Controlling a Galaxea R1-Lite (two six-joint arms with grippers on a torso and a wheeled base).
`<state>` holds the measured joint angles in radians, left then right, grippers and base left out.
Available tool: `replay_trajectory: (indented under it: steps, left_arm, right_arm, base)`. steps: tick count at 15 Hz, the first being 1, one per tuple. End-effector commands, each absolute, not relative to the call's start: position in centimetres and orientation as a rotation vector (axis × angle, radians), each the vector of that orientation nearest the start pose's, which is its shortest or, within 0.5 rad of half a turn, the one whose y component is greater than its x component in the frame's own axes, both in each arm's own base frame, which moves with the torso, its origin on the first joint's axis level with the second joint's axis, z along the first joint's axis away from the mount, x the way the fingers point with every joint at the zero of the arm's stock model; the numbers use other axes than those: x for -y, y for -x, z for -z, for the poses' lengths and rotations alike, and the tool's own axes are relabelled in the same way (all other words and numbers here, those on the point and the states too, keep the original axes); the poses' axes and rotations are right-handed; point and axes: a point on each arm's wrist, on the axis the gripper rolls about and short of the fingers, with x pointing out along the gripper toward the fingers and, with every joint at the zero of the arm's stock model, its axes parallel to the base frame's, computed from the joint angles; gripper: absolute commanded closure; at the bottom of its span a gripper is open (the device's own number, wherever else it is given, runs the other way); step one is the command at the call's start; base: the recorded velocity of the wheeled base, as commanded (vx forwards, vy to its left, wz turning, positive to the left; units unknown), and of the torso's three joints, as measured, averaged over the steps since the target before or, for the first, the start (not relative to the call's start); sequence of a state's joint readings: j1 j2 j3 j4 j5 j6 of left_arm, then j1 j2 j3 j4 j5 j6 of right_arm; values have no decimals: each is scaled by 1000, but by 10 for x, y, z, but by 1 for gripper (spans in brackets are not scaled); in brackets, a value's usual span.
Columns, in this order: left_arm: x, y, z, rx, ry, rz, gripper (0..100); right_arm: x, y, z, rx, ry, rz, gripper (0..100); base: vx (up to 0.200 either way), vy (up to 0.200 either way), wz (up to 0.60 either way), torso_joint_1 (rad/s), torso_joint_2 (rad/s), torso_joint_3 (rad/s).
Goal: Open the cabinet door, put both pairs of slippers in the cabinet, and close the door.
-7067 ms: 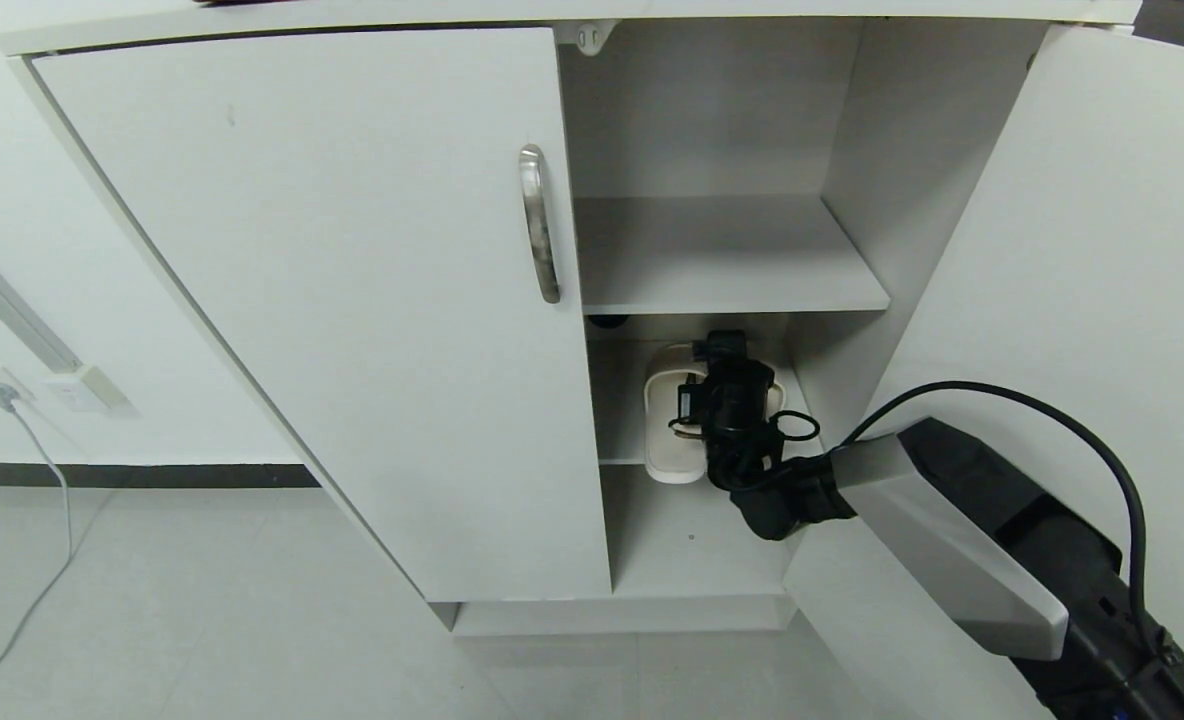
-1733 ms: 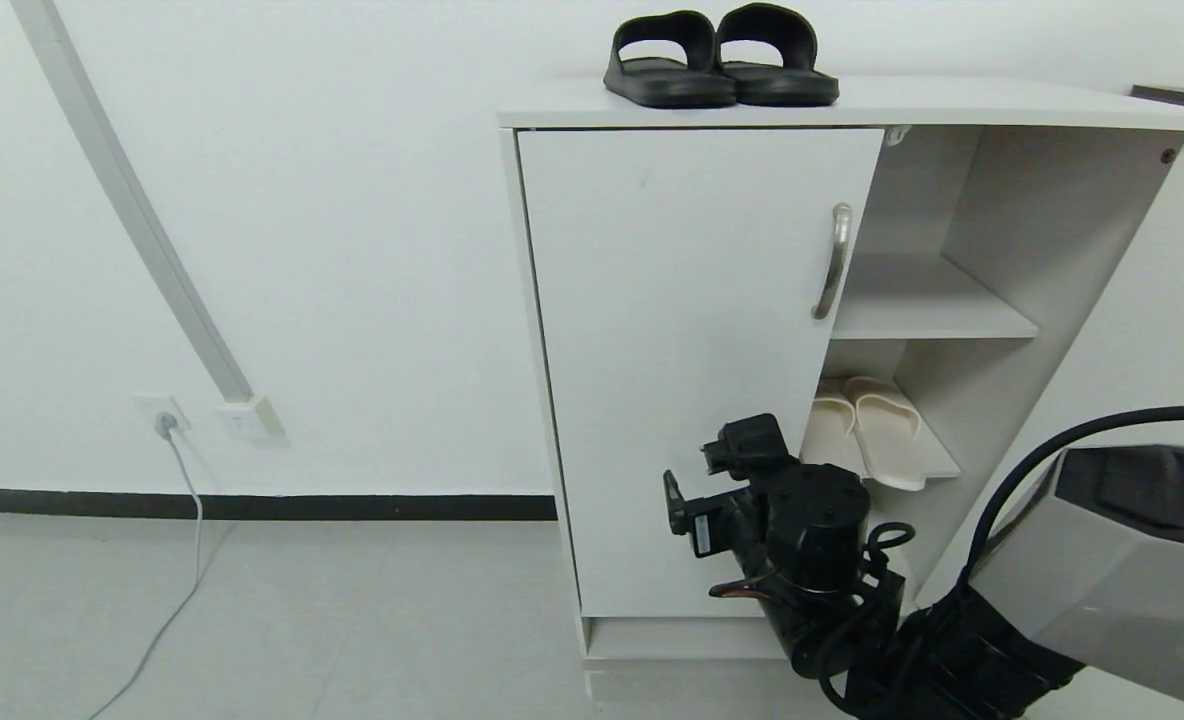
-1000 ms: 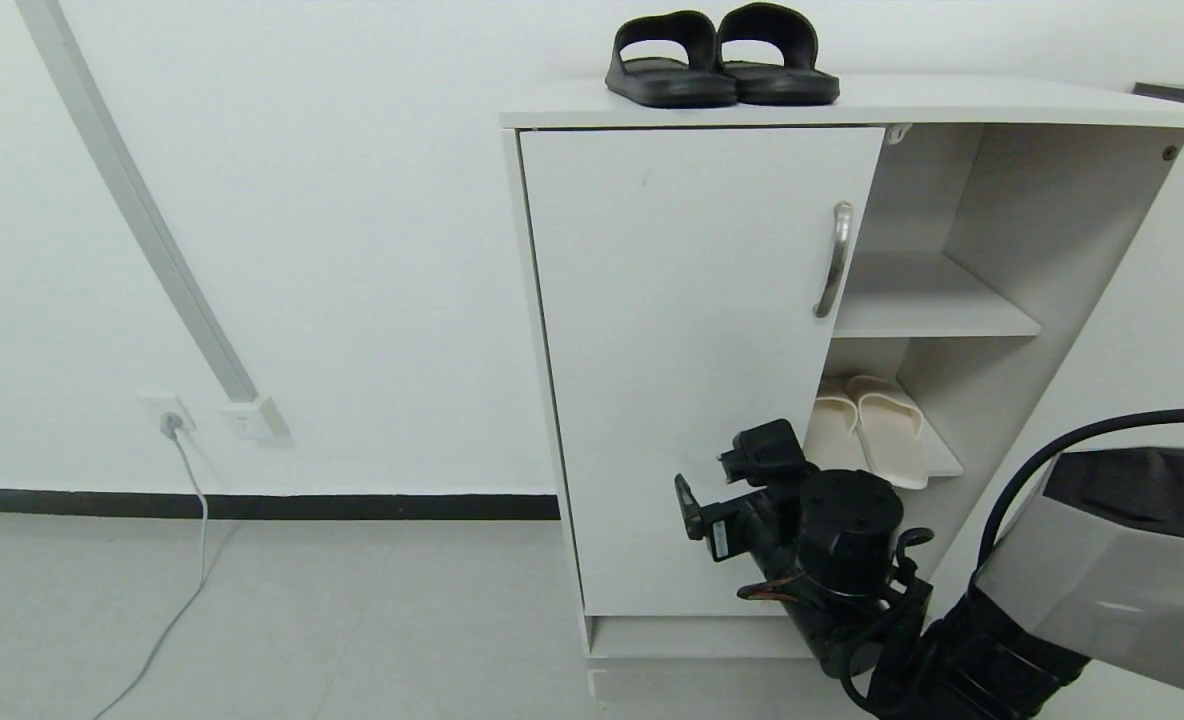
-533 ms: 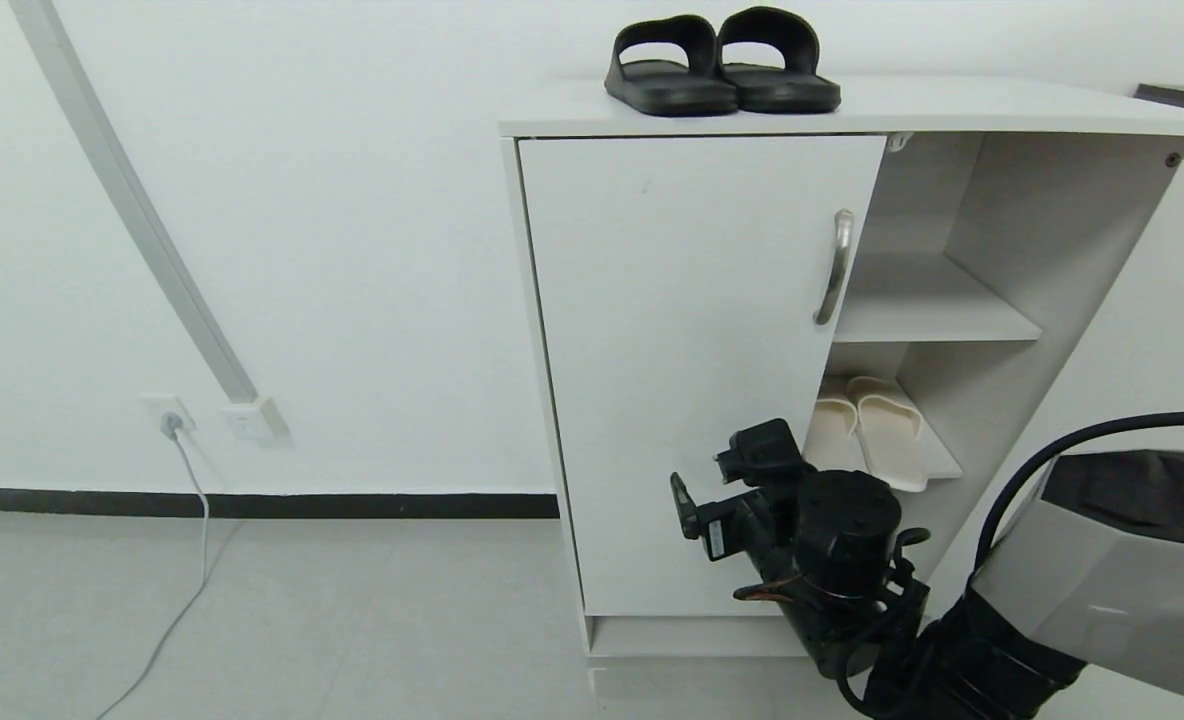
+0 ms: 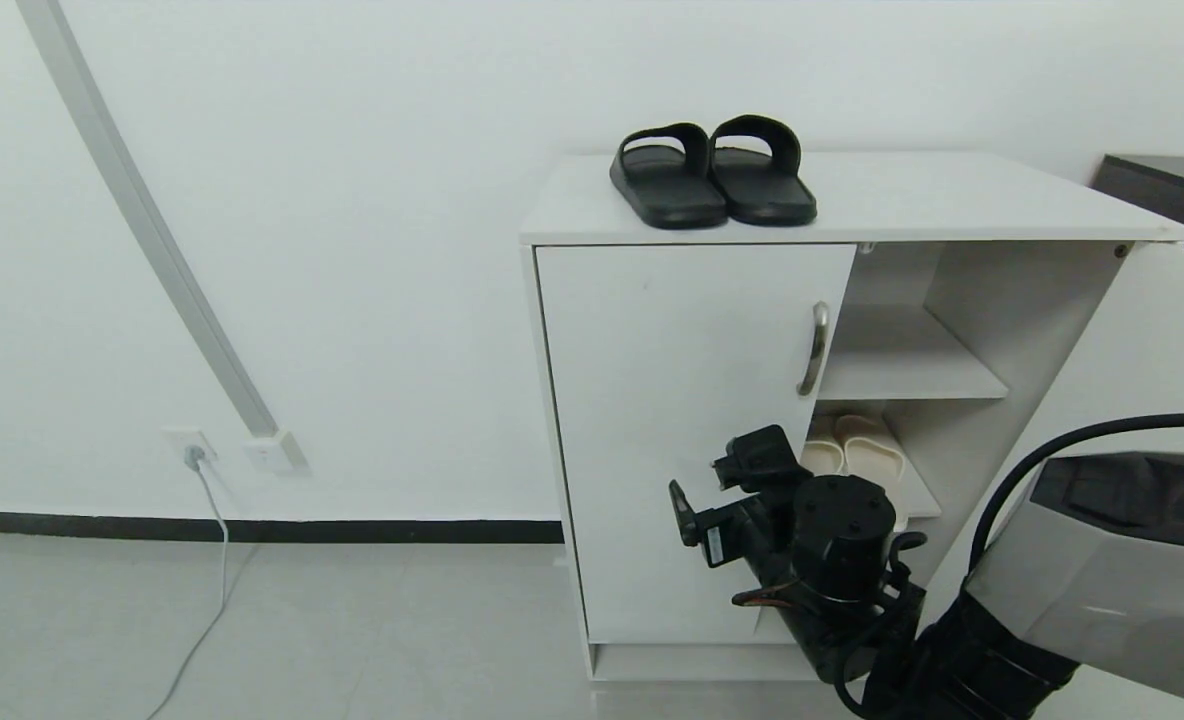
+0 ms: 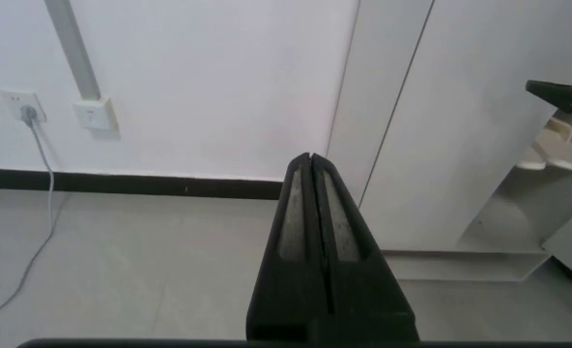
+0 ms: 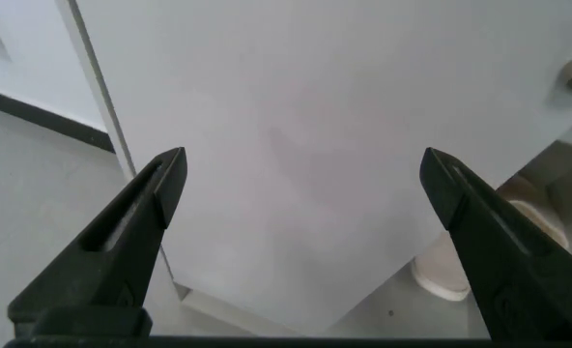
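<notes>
**Sizing up the hazards: one pair shelved, one pair up top**

The cream slippers (image 5: 857,452) sit side by side on the lower shelf (image 5: 924,498) inside the cabinet (image 5: 952,195), so half the stowing looks done. The black slippers (image 5: 712,178) rest on the cabinet's top, touching each other. The right gripper (image 5: 717,480) hangs low in front of the closed door (image 5: 672,420), its fingers spread wide apart with nothing between them. The left gripper (image 6: 310,227) is held off from the cabinet, fingers pressed together and empty.

Here is where it could go wrong. The black pair is high and the right gripper is low, just beside the closed door and below the handle (image 5: 812,348). A straight lift risks scraping the panel or catching that handle. Up top, a pinch meant for both slippers may take only one, and the other could slide off the edge to the floor. The open door (image 5: 1152,330) stands out on the robot's right, near the arm, and a bump would swing it. The upper shelf (image 5: 902,365) looks the safer target, since aiming lower would crowd the cream pair. And any slipper left poking past the shelf edge would stop the door from shutting.
</notes>
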<state>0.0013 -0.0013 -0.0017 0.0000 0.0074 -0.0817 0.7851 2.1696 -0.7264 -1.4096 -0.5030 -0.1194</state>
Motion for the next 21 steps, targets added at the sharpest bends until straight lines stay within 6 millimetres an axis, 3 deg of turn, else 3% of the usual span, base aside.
replay_trajectory:
  steps: [1, 21]
  left_arm:
    - [0, 23, -76, 2, 83, -9, 100]
    - [0, 23, -76, 2, 80, -8, 100]
  right_arm:
    - [-251, -266, -81, -10, 139, -284, 0]
    - [-244, -267, -68, -22, 162, -292, 0]
  base:
    - [0, 0, 0, 115, -466, -334]
    - [0, 0, 0, 195, -513, -322]
